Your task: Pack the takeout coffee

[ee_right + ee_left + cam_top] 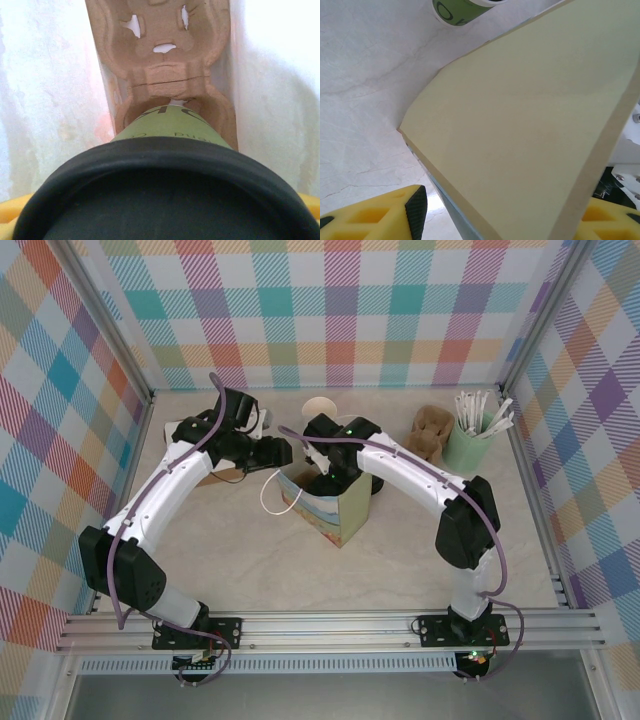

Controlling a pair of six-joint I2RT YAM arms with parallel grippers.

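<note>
The takeout coffee (167,127), a green paper cup with a black lid (160,190), hangs inside the open pastel paper bag (340,520). My right gripper (328,478) reaches down into the bag and is shut on the cup near its lid. The cup's base meets a socket of the brown cardboard cup carrier (160,50) lying on the bag's floor. My left gripper (278,452) is at the bag's left rim. In the left wrist view the bag's pale yellow wall (530,125) runs between its open jaws, and the left fingertip pad (415,210) stands apart from it.
A stack of cream-rimmed green cups (322,408) stands just behind the bag and appears as the stack (460,10) at the left wrist view's top. Brown carriers (430,430) and a mint cup of white sticks (470,435) sit at the back right. Checked walls enclose the table.
</note>
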